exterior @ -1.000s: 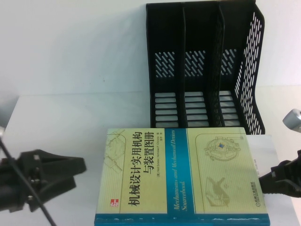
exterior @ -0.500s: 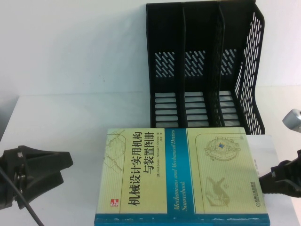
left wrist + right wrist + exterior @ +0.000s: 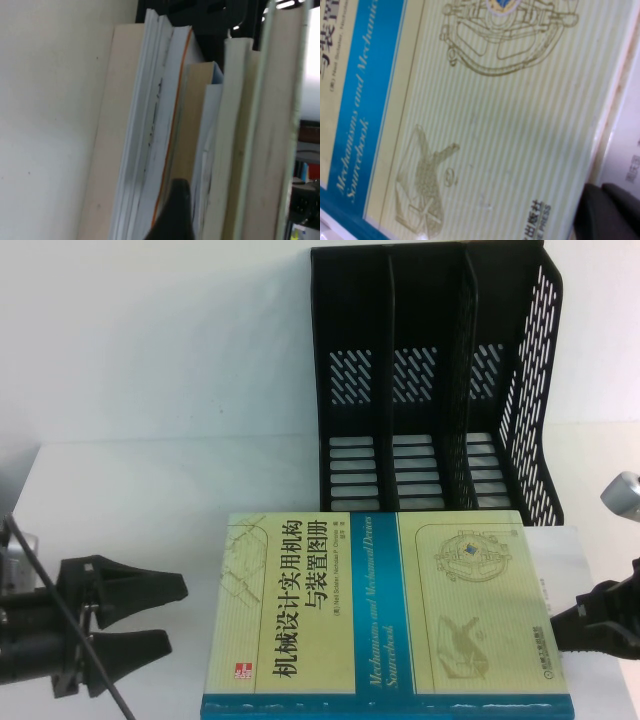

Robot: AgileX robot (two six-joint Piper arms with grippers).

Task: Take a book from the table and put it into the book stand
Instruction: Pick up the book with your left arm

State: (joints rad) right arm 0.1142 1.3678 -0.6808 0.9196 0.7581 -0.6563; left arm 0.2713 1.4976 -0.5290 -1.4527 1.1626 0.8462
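Lying flat at lower centre on a stack of other books, the book sits below the book stand. Left gripper, lower left, gapes empty; right gripper, right edge, fingers indiscernible.

The left gripper sits low at the near left, its two black fingers spread apart and pointing toward the middle. The right gripper pokes in from the near right edge, tip aimed inward; its finger spacing can't be made out.
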